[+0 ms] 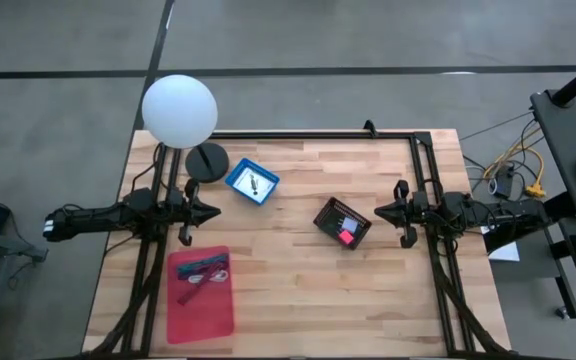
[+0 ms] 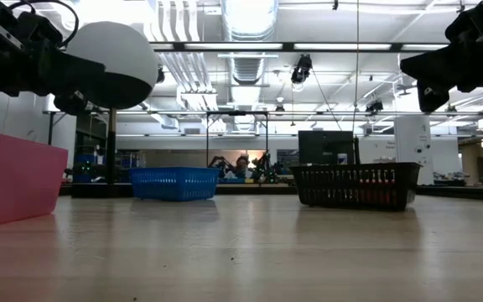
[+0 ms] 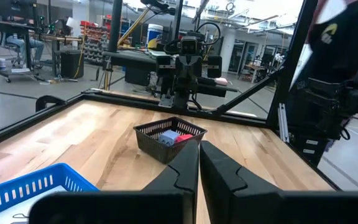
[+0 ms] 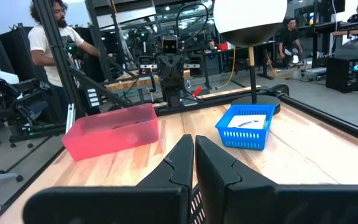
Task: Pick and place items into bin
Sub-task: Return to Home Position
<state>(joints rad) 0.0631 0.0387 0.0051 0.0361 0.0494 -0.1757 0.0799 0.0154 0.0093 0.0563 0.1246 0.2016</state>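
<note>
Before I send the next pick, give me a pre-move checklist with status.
1. Left gripper empty, fingers together: ok.
2. Right gripper empty, fingers together: ok.
3. Both arms held at the table's sides, above the wood, clear of every container: ok.
4. Blue bin upright and unobstructed near the lamp: ok.
5. Pink tray emptied: not ok, loose items lie at its far end.
6. Pink and blue pieces in the black basket meant for the bin: cannot tell.
</note>
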